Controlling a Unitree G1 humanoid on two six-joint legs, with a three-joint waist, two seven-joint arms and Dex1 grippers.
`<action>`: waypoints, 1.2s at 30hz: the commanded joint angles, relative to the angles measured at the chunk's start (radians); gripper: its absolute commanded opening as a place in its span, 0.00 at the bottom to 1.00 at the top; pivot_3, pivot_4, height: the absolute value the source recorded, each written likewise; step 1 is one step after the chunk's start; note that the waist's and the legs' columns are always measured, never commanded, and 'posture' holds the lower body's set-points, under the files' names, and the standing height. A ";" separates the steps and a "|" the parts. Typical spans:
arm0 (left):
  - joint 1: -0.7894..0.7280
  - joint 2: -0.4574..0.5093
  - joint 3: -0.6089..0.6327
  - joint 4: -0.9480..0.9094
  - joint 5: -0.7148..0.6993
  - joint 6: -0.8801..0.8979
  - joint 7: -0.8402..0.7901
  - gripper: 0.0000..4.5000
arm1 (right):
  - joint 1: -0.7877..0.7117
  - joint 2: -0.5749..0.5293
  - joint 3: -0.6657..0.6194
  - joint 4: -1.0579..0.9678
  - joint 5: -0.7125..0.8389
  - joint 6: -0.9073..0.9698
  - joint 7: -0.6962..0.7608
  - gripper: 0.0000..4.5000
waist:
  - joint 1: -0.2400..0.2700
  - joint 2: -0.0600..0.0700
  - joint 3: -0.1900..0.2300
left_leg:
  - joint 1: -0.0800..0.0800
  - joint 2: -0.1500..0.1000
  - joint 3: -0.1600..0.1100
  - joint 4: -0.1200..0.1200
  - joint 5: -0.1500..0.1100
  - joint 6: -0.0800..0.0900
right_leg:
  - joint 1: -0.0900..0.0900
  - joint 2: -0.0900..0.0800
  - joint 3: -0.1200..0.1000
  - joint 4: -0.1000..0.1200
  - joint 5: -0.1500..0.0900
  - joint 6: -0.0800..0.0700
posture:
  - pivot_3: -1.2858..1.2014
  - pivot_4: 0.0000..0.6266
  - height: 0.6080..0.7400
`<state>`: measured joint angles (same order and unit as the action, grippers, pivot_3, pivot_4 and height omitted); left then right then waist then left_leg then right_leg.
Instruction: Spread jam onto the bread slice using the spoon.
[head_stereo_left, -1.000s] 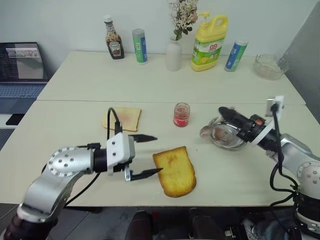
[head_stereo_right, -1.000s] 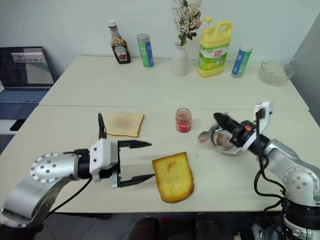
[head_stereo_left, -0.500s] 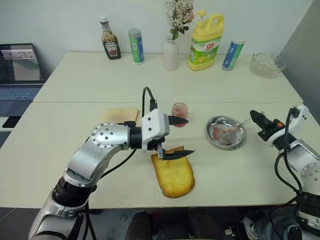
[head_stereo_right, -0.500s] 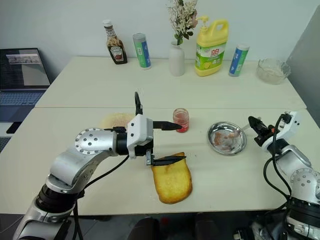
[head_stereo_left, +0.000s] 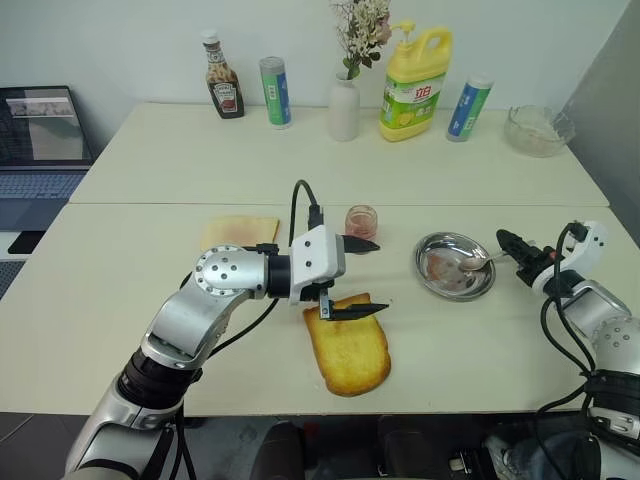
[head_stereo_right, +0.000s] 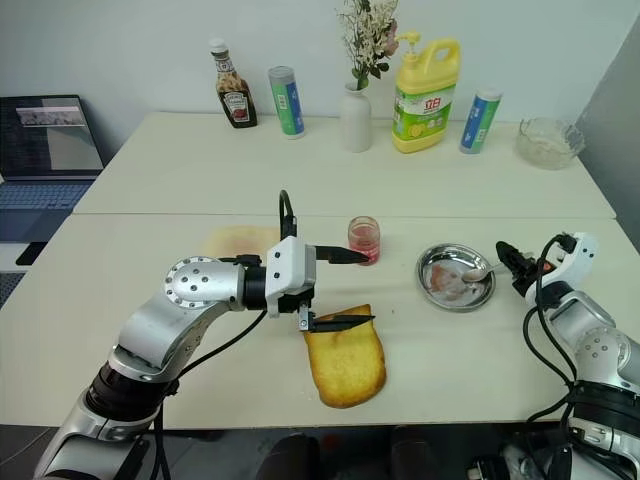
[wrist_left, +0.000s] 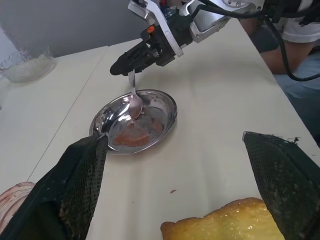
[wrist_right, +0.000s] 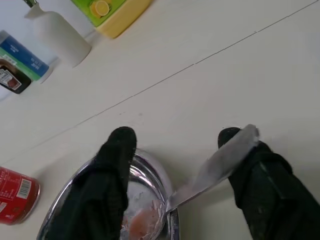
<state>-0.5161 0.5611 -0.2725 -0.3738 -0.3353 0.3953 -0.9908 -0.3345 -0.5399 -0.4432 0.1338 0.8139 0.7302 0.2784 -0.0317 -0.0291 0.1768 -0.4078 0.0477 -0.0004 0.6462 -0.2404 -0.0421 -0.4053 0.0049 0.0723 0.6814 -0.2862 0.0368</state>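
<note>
- Steel dish: round, shiny, on the near table to the right of the jam jar; smears of red jam on its floor.
- Spoon: slim silver, bowl resting inside the dish, handle lying over the right rim and reaching toward the right gripper; in the right wrist view the handle end lies against one black finger.
- Right gripper: just right of the dish, low over the table, pointing at it; fingers parted, with a clear gap between them, no grip on the spoon.
- Left gripper: fingers spread wide, nothing between them; one finger reaches toward the jar, the other hangs over the near top edge of the bread slice.
- Bread slice: thick, golden-yellow, flat on the near table edge, rounded end toward the robot.
- Jam: dark red, in a small clear glass jar behind the left gripper, beyond the far end of the bread slice and left of the dish.
- Thin pale slice: flat, left of the jar, partly behind the left arm.
- Far table: ketchup bottle, vase, yellow jug, glass bowl.
</note>
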 joint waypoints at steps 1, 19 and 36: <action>-0.028 -0.020 0.030 -0.030 -0.038 0.040 0.020 1.00 | 0.023 -0.058 0.037 -0.069 -0.084 -0.036 0.049 0.95 | 0.000 0.000 0.000 | 0.000 0.000 0.000 0.000 0.000 0.000 | 0.000 0.000 0.000 0.000 0.000 0.000 | 0.52 0.24 1.00; -0.057 -0.031 0.034 -0.008 -0.033 0.051 0.041 1.00 | 0.048 -0.091 0.102 -0.126 -0.281 -0.159 0.156 0.99 | 0.000 0.000 0.000 | 0.000 0.000 0.000 0.001 0.000 0.000 | 0.000 0.000 0.000 0.000 0.000 0.000 | 0.52 0.24 1.00; -0.049 0.021 0.106 0.003 -0.031 0.082 0.070 1.00 | 0.148 -0.157 0.084 -0.316 -0.298 -0.281 0.318 0.99 | 0.001 0.001 0.000 | 0.000 0.000 -0.001 0.000 0.000 0.000 | 0.000 0.000 0.000 0.001 0.000 0.000 | 0.52 0.24 1.00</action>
<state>-0.5738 0.5521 -0.2369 -0.3459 -0.3581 0.4631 -0.9377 -0.2117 -0.6531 -0.3251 -0.0783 0.4866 0.4443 0.5372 -0.0303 -0.0285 0.1769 -0.4077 0.0476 -0.0015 0.6464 -0.2403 -0.0422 -0.4051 0.0048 0.0716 0.6819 -0.2862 0.0369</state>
